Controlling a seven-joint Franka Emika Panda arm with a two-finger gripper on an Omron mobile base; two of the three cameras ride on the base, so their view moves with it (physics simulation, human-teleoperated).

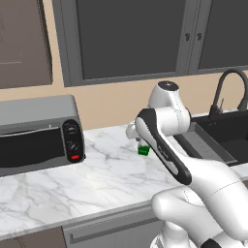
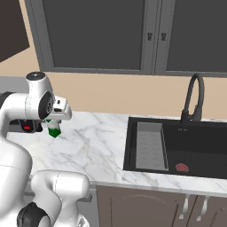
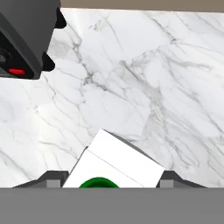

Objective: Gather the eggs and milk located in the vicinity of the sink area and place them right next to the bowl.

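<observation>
Carrying the milk (image 3: pixel 114 166), pinched between the claw's (image 3: pixel 107 180) two fingers, above the marble counter (image 1: pixel 97 174), well left of the sink (image 2: pixel 195 142).

Judging by the task, one carton is mid-transfer; next it must be set beside the bowl, then the egg fetched. Counted: one milk, one toaster oven (image 1: pixel 38 133), one red disc (image 2: pixel 182 167) in the sink.

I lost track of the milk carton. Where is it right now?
The milk sits between the fingers of the gripper, held above the marble counter, between the toaster oven and the sink.
</observation>
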